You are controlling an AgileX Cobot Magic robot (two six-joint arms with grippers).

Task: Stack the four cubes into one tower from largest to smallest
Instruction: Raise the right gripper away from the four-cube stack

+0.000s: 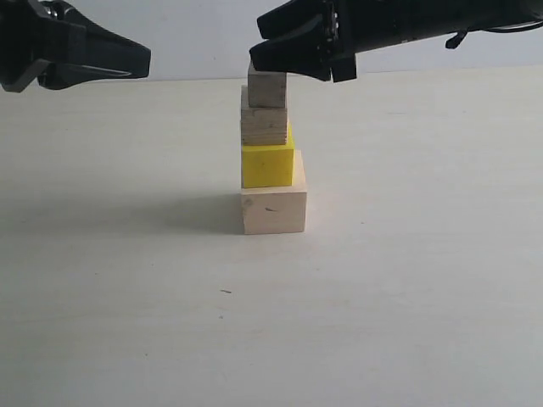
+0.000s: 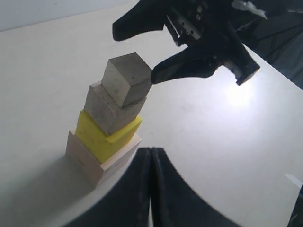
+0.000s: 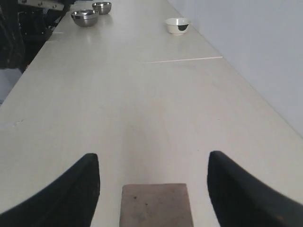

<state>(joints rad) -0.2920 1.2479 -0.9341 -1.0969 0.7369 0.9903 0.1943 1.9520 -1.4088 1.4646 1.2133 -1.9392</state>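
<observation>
four-cube tower (image 1: 270, 161) standing on the counter (image 1: 407, 288).
base to top: large wood cube (image 1: 273, 210), yellow cube (image 1: 267, 166), small wood cube (image 1: 264, 125), smallest cube (image 1: 267, 88). right gripper (image 3: 154, 157) is partly open, astride the smallest cube, holding nothing. left gripper (image 2: 151, 153) is fully closed and empty, raised well apart on the tower's left. far along the counter: two steel bowls (image 3: 85, 17), one white bowl (image 3: 177, 25).

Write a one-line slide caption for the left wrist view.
Four-cube tower complete: open right gripper brackets the smallest cube on top, seen past the shut left gripper.
</observation>
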